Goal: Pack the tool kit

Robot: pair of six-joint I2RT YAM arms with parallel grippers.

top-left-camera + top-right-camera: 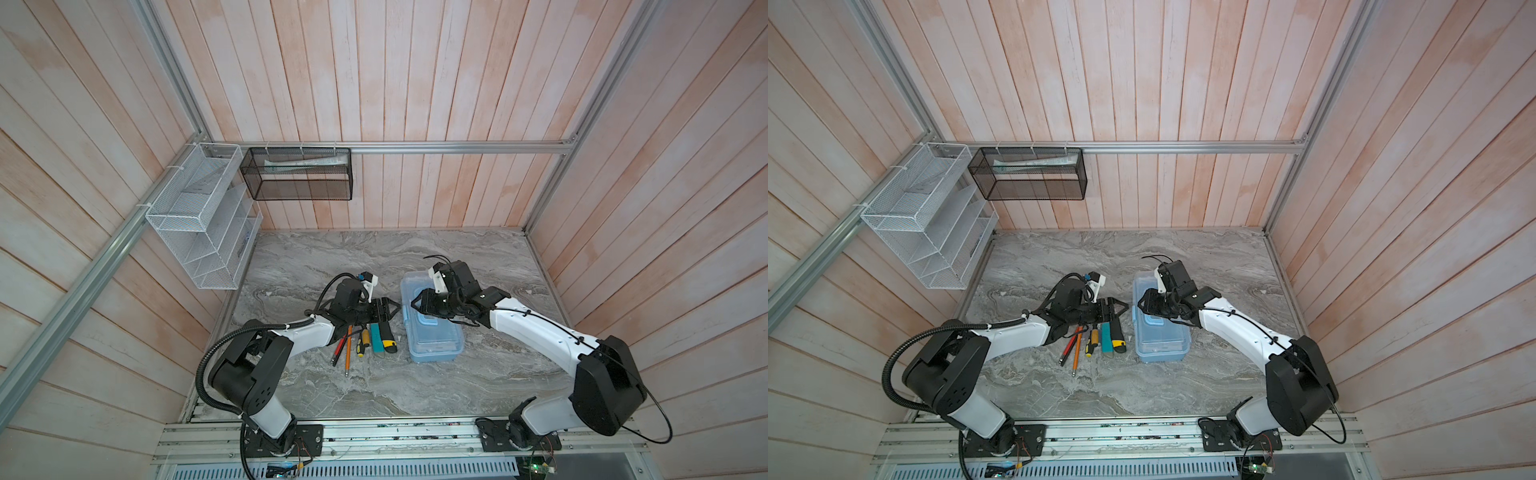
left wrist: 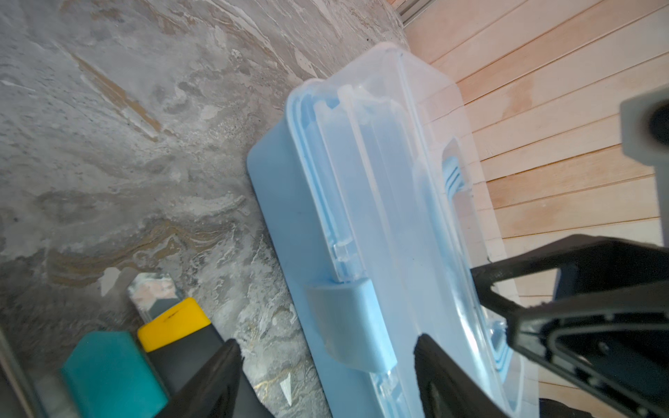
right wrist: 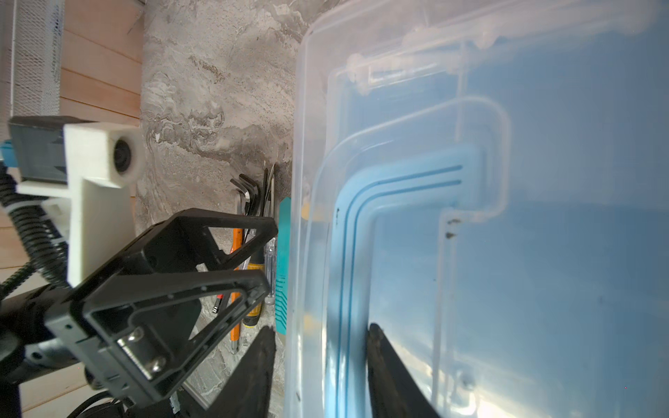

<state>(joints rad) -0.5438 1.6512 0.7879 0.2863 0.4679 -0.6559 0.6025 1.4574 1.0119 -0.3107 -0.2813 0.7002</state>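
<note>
Because the rectangular light-blue plastic tool kit [image 1: 432,336] lies shut under its clear lid, right of centre on the grey marbled table [image 1: 374,395] in both top views, nothing can be packed until it opens, and I judge the opening to be the risky part. In a top view the left tool [image 1: 1121,309] and the right tool [image 1: 1142,303] point at each other, very near, over the long side of the case that faces the loose items, so a careless move could make them collide. An orange pencil [image 1: 348,349], a yellow-and-black screwdriver [image 1: 363,344], a flat teal block [image 1: 377,337] and a yellow-and-black utility knife [image 1: 389,341] lie just beside the case, partly under the left arm. The white wire-mesh rack [image 1: 199,216] and the black mesh basket [image 1: 299,174] hang on the walls, close together. In the left wrist view the left tool is wide open and empty, with the light-blue latch [image 2: 347,325] between its jaws; a push instead of a clean flip could skid the light case or sweep the knife aside. In the right wrist view the right tool's jaws stand apart, one outside the lid's rim and one beside the light-blue handle [image 3: 362,202], with no pinch visible. Pulling while the latch holds could tip the whole case, and black hex keys [image 3: 249,191] lie close by.
</note>
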